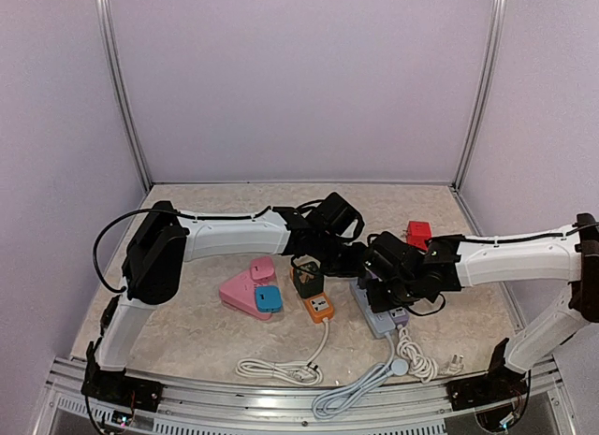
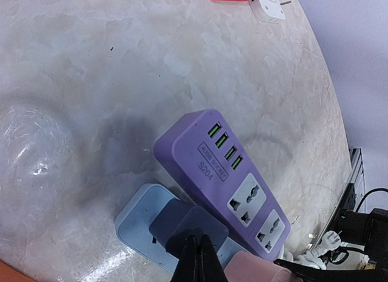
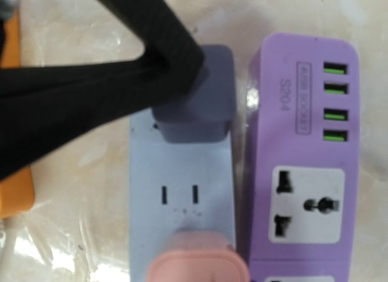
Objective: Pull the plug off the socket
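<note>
A pale blue socket strip (image 3: 182, 191) lies beside a purple socket strip (image 3: 306, 142). A dark grey-purple plug (image 3: 200, 106) sits in the blue strip's far end. My left gripper (image 2: 200, 250) is shut, and its tips press on top of that plug. From the right wrist, its black fingers (image 3: 157, 51) reach in from the upper left. A pink plug (image 3: 199, 258) covers the middle of the blue strip, and my right gripper (image 1: 391, 287) is shut on it. A black finger (image 2: 315, 271) shows beside the pink plug (image 2: 254, 267). Whether the pink plug's pins are still in the socket is hidden.
An orange socket block (image 1: 319, 307) with a black adapter stands left of the strips. A pink wedge with a blue plug (image 1: 251, 291) lies further left. A red block (image 1: 418, 233) sits behind. White cables (image 1: 281, 368) coil near the front edge.
</note>
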Motion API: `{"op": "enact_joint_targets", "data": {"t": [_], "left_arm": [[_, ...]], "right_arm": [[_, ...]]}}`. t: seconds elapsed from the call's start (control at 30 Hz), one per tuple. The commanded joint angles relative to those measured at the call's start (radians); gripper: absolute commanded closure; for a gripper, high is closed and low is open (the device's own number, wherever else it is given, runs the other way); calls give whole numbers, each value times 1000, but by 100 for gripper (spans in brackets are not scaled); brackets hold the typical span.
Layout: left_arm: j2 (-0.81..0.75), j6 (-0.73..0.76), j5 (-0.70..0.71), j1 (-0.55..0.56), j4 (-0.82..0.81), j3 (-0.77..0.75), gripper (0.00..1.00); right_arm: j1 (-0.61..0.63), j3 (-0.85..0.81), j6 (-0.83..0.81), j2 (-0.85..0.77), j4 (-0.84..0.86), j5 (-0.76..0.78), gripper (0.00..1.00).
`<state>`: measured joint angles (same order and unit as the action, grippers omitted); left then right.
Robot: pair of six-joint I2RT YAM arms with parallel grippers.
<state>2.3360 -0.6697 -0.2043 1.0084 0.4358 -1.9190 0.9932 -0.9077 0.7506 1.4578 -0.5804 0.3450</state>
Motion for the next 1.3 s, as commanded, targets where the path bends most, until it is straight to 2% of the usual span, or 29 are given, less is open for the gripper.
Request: {"op": "enact_joint_targets", "data": {"t": [0.0, 0.4, 0.8, 1.0, 1.27], "left_arm": [[116, 10, 13, 9, 247, 87, 100], [112, 9, 14, 8, 239, 106, 100], [104, 23, 9, 5, 243, 93, 100], [85, 71, 38, 5, 297, -1, 100], [81, 133, 55, 17, 401, -235, 97]], "right_arm": [[5, -49, 11, -29, 63, 107, 98], [-218, 132, 0, -179, 245, -240, 97], [-260, 134, -7, -208, 223, -232, 96], [-365, 149, -16, -239, 266, -266, 96], [-616, 281, 15, -302, 450, -405, 96]]}}
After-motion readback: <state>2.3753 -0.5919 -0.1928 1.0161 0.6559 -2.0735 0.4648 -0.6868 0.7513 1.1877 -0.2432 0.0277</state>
